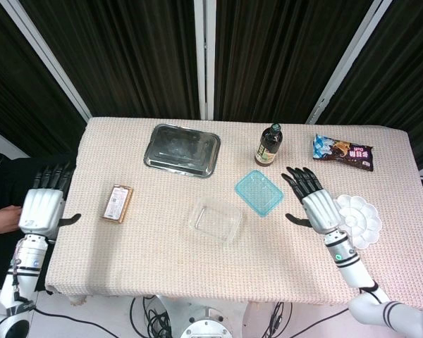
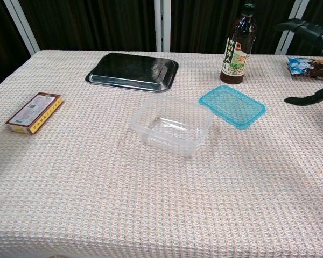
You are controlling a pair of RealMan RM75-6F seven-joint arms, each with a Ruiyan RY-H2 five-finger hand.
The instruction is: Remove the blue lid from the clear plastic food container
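Blue lid (image 1: 259,192): off the container, lying flat on the table cloth (image 1: 162,267) just right of it, in front of the bottle; nothing touches it.
Clear container (image 1: 215,220): open, upright, mid-table, sitting close beside the lid's left corner.
Your right hand (image 1: 317,208): fingers spread wide, holding nothing, hovering right of the lid and apart from it, next to the white palette (image 1: 359,220); the chest view only catches its fingertips (image 2: 304,27) at the right edge.
Your left hand (image 1: 44,206): fingers straight and apart, empty, out past the table's left edge, well away from the container.
Metal tray (image 1: 182,149): back of the table, left of centre.
Brown bottle (image 1: 269,145): upright behind the lid.
Small box (image 1: 116,203): flat, left side.
Snack packet (image 1: 342,152): back right.
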